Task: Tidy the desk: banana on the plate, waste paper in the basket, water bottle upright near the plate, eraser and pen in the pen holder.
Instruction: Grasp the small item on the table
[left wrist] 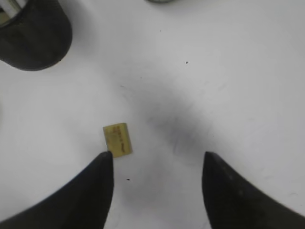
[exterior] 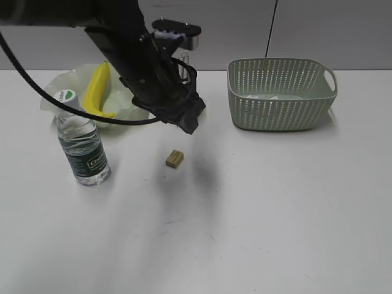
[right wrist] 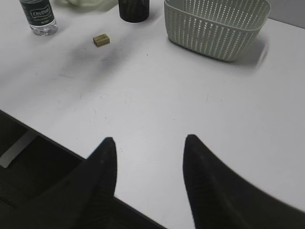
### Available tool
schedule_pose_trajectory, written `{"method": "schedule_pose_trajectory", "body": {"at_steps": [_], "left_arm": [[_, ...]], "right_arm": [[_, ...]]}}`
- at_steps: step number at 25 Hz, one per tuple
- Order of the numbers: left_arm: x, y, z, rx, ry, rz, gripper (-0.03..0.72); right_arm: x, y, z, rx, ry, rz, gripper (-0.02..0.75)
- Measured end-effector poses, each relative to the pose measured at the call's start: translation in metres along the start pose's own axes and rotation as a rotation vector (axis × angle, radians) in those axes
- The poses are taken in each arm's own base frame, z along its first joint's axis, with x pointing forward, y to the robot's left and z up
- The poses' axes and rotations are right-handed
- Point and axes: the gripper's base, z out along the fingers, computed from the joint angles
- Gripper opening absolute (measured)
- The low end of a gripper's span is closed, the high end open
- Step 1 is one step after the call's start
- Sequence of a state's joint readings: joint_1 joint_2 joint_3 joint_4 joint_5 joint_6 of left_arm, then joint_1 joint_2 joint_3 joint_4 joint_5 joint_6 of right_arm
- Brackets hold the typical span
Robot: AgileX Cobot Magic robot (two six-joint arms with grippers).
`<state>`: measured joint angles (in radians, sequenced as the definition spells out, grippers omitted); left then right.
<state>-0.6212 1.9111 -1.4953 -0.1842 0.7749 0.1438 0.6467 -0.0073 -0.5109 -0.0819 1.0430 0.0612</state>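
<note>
The small yellow-tan eraser (exterior: 174, 158) lies on the white desk (exterior: 275, 202). My left gripper (exterior: 188, 121) hangs open well above it. In the left wrist view the eraser (left wrist: 117, 140) lies by the left fingertip, outside the open jaws (left wrist: 157, 155). The banana (exterior: 98, 89) lies in the pale green plate (exterior: 64, 82). The water bottle (exterior: 82, 147) stands upright in front of the plate. Something white, seemingly the waste paper (exterior: 275, 97), shows inside the green basket (exterior: 282, 113). The black pen holder (left wrist: 33, 33) is mostly hidden behind my left arm. My right gripper (right wrist: 150, 138) is open and empty.
My right gripper hangs over the desk's near edge (right wrist: 57, 143), out of the exterior view. The right wrist view shows the bottle (right wrist: 38, 16), eraser (right wrist: 101, 39), pen holder (right wrist: 133, 9) and basket (right wrist: 214, 26) along the far side. I cannot make out a pen.
</note>
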Motion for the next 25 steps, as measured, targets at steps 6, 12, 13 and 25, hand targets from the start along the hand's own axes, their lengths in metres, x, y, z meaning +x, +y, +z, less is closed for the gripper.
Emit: {"method": "schedule_pose_trajectory", "body": {"at_steps": [6, 12, 13, 25], "left_arm": [[0.002, 0.009, 0.046, -0.033, 0.160, -0.009, 0.470], [0.011, 0.015, 0.080, -0.052, 0.231, -0.007, 0.476], [0.011, 0.016, 0.085, -0.053, 0.233, -0.006, 0.476], [0.011, 0.022, 0.113, -0.073, 0.258, 0.013, 0.430]], "right_arm": [[0.000, 0.000, 0.000, 0.000, 0.000, 0.000, 0.370], [0.000, 0.000, 0.000, 0.000, 0.000, 0.000, 0.370], [0.000, 0.000, 0.000, 0.000, 0.000, 0.000, 0.370], [0.000, 0.000, 0.000, 0.002, 0.001, -0.001, 0.370]]}}
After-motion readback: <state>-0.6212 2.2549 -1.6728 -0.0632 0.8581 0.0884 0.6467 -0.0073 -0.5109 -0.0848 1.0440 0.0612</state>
